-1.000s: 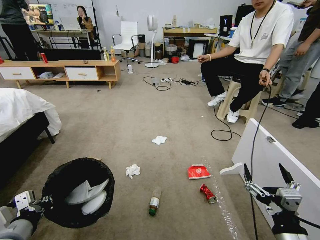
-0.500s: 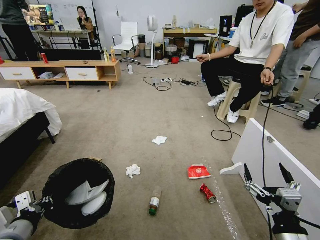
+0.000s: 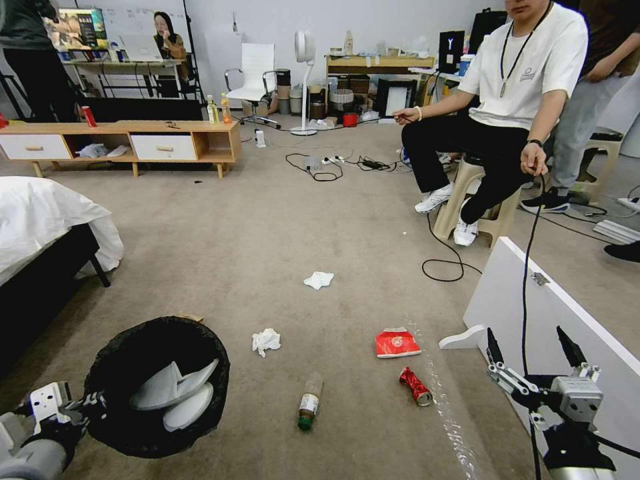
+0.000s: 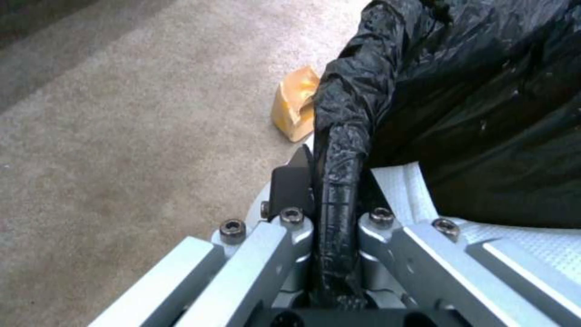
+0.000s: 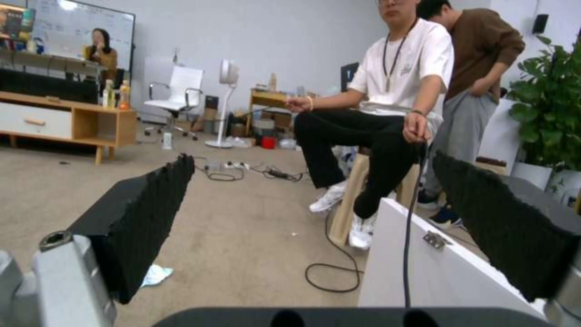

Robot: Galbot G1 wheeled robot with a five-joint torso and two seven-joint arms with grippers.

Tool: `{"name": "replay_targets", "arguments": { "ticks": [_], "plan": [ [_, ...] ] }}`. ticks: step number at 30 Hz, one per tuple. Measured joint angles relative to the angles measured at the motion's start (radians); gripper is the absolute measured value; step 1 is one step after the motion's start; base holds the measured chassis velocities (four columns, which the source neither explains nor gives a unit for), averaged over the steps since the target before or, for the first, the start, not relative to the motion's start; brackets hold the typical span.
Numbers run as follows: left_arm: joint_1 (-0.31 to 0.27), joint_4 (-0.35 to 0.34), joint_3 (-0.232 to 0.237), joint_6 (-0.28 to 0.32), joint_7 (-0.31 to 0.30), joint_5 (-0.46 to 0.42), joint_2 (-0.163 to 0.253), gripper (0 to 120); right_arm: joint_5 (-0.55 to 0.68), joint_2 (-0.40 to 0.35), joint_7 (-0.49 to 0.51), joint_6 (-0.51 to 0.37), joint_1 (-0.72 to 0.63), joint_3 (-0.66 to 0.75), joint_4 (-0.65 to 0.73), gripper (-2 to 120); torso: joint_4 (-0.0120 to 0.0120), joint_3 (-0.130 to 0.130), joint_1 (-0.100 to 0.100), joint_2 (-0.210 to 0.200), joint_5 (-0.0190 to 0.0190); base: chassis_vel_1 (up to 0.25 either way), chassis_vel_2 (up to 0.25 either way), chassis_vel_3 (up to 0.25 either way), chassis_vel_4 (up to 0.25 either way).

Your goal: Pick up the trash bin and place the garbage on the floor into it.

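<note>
The trash bin (image 3: 160, 387), lined with a crinkled black bag, sits at the lower left with white pieces inside. My left gripper (image 3: 85, 405) is shut on its near rim. In the left wrist view the fingers (image 4: 290, 181) clamp the bin's bag-covered rim (image 4: 472, 100). Garbage lies on the carpet: two white tissues (image 3: 266, 341) (image 3: 319, 280), a red snack packet (image 3: 396, 344), a crushed red can (image 3: 416, 387) and a green-capped bottle (image 3: 309, 402). A brown paper bag (image 4: 295, 111) peeks out behind the bin. My right gripper (image 3: 531, 347) hangs open at the lower right, holding nothing.
A white board (image 3: 533, 300) leans on the floor under the right gripper, with a black cable (image 3: 447, 267) looping beside it. A bed (image 3: 40, 220) stands at the left, a low wooden cabinet (image 3: 133, 143) at the back. A person sits on a stool (image 3: 467, 207).
Both grippers, the bin and the litter hold still. The black cable by the right gripper has swung slightly to the right.
</note>
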Motion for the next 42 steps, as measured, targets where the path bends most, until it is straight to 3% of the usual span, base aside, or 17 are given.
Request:
{"name": "replay_targets", "arguments": {
  "ticks": [23, 42],
  "plan": [
    [0.0, 0.008, -0.003, 0.0, 0.003, 0.004, 0.004, 3, -0.02, -0.007, 0.02, 0.01, 0.01, -0.001, -0.015, 100, -0.0001, 0.0, 0.0, 0.0, 0.0, -0.006, 0.005, 0.007, -0.01],
    [0.023, 0.06, -0.025, 0.0, 0.03, 0.049, 0.01, 3, 0.064, -0.075, 0.098, -0.112, 0.022, -0.014, 0.012, 100, 0.0, 0.0, 0.0, 0.0, 0.0, 0.0, 0.0, 0.0, 0.0]
  ]
}}
